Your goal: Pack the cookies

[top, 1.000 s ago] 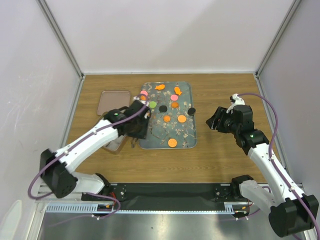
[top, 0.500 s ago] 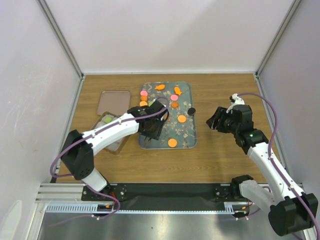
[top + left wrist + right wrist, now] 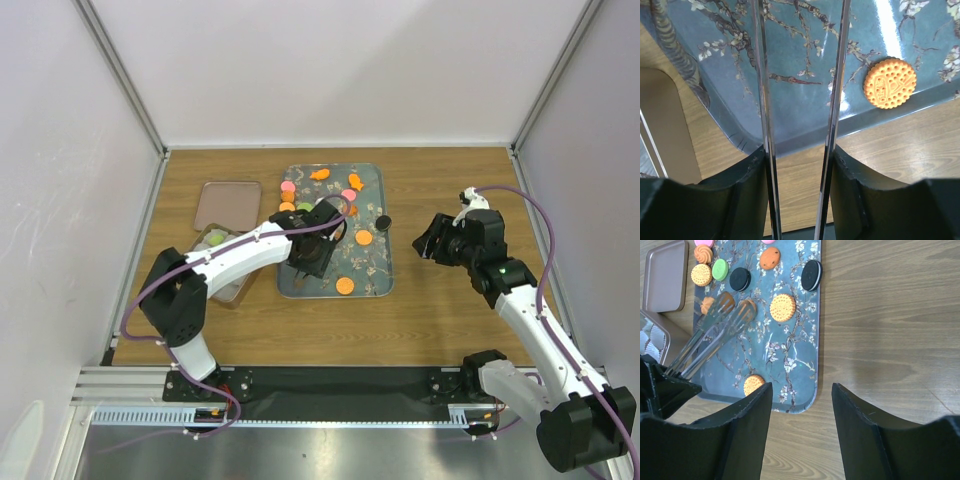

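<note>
Lid [image 3: 228,203] lies off, flat, by the left edge, toward the far side. Tin [image 3: 232,288] sits just nearer, open, mostly hidden under the left arm. Pale paper cups and one greenish bit show inside; can't tell how many cookies are in.

Tray [image 3: 372,175] sits mid-table toward the far edge. Cookies [image 3: 364,238] are nearly all on it, about a dozen: pink, orange, green and black rounds, two fish shapes at the far end, one black disc leaning on the right rim, one orange near the near rim.

Left gripper [image 3: 735,309] hangs low over the tray's left half, its clear fingers parted, nothing clamped, tips over two orange cookies.

Right gripper [image 3: 425,240] hovers between tray and right edge, partly open, empty.

Judgement: packing barely begun, almost everything left to move, and the lid goes on last.
</note>
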Robot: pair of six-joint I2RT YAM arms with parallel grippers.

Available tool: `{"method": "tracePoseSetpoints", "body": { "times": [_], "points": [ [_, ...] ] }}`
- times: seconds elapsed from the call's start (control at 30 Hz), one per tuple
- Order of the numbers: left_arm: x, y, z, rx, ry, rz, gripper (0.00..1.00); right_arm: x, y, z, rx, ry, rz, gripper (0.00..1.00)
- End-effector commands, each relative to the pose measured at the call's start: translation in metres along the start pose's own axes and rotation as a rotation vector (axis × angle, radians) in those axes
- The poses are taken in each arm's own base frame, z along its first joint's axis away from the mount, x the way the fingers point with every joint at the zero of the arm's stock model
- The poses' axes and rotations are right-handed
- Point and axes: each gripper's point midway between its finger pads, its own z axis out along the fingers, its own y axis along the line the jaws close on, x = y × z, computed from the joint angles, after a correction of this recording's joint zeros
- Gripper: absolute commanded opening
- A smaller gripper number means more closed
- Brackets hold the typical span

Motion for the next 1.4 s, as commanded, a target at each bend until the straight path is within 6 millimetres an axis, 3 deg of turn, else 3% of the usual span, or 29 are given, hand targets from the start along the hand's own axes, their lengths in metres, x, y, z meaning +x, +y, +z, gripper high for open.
{"method": "tracePoseSetpoints", "body": {
  "times": [0.0,0.23,0.53,0.77,1.03,1.2,1.37],
  "points": [
    [-0.020,-0.006,-0.004,0.008,-0.061,0.028,0.50,-0.007,0.002,-0.001,-0.011,-0.029,-0.007,0.57],
    [-0.019,-0.006,0.000,0.005,-0.056,0.037,0.49,-0.007,0.002,-0.001,-0.015,-0.029,-0.005,0.57],
    [-0.017,-0.002,-0.002,-0.003,-0.050,0.057,0.40,-0.006,0.003,-0.001,-0.019,-0.025,-0.005,0.57],
    [-0.025,0.000,-0.027,0.018,-0.104,0.057,0.35,-0.006,0.004,-0.002,-0.020,-0.026,-0.003,0.57],
    [-0.029,0.010,-0.071,0.033,-0.197,0.011,0.36,-0.006,0.005,-0.002,-0.024,-0.024,-0.005,0.57],
    [-0.011,0.035,-0.088,-0.042,-0.191,-0.053,0.36,-0.005,0.006,-0.002,-0.032,-0.019,-0.003,0.57],
    [0.010,0.079,-0.112,-0.084,-0.222,-0.188,0.36,-0.002,0.009,0.000,-0.052,0.000,0.000,0.57]
  ]
}}
